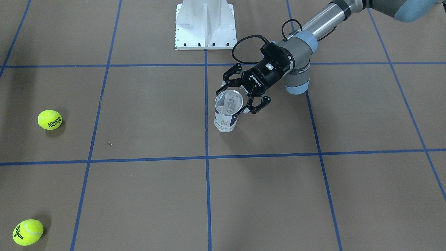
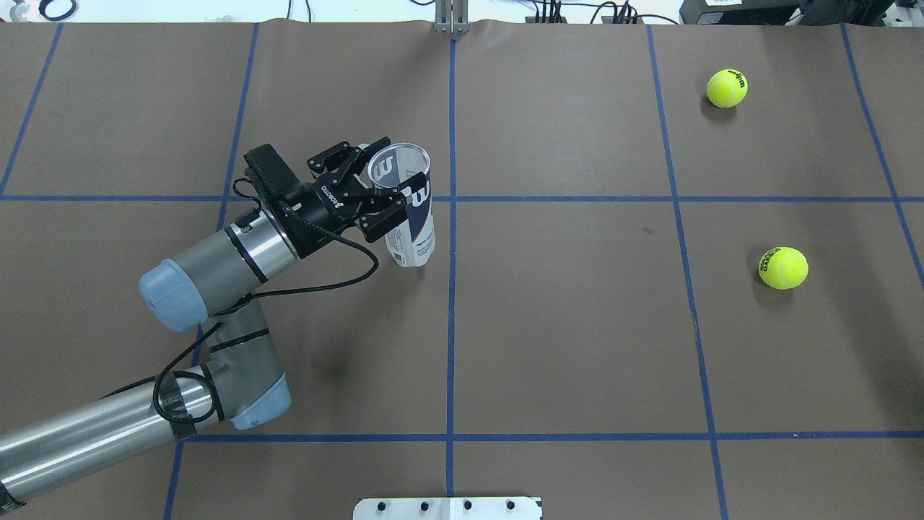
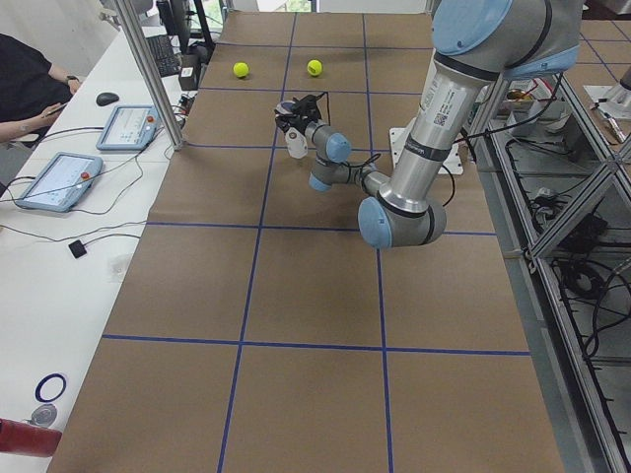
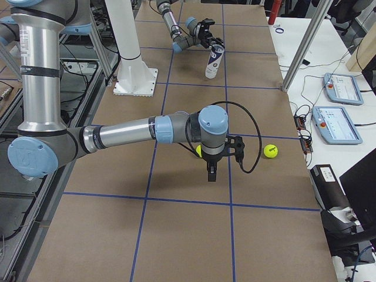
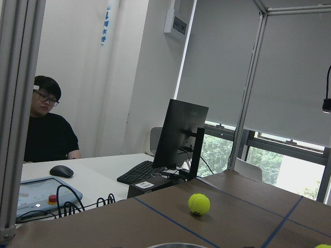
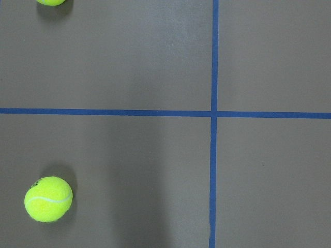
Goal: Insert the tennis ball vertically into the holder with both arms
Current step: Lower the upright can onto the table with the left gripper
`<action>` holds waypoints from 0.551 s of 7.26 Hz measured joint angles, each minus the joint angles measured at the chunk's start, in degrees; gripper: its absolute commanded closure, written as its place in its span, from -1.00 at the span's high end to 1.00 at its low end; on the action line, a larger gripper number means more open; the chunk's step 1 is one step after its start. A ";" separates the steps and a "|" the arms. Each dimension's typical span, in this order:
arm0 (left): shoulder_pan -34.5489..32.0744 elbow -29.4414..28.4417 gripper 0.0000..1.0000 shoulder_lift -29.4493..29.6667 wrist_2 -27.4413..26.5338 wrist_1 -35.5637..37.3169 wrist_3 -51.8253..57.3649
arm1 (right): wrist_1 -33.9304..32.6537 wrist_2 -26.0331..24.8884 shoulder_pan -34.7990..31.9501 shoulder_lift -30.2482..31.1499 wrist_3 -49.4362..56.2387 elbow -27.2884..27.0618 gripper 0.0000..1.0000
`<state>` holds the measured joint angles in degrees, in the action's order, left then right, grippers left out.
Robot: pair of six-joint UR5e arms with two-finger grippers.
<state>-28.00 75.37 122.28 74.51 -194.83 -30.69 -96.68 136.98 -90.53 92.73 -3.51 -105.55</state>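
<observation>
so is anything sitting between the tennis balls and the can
Nothing visible: only table surface with blue tape lines lies between the holder, its open mouth facing up in the left gripper, and the Wilson ball or the other ball.

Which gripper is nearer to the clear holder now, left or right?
Left. The left gripper has its fingers around the holder near its rim; the right gripper hangs far off, above the table near a tennis ball.

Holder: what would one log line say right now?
left gripper: shut on holder, upright | right gripper: open | two tennis balls: loose
</observation>
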 measured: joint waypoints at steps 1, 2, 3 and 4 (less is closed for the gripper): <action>0.20 -0.14 0.24 -0.05 -0.04 -0.02 0.07 | 0.00 0.00 0.00 0.00 0.00 0.02 0.99; 0.49 -0.31 0.25 -0.08 -0.06 -0.02 0.10 | 0.00 -0.03 0.00 0.00 0.00 0.08 0.99; 0.70 -0.44 0.33 -0.13 -0.06 -0.02 0.10 | 0.00 -0.04 0.00 0.00 0.00 0.12 0.99; 0.81 -0.52 0.39 -0.17 -0.06 -0.02 0.11 | 0.00 -0.05 0.00 0.00 0.00 0.14 0.99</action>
<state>-27.19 74.85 122.12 74.44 -194.85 -30.59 -96.68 136.94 -90.53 92.73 -3.52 -105.40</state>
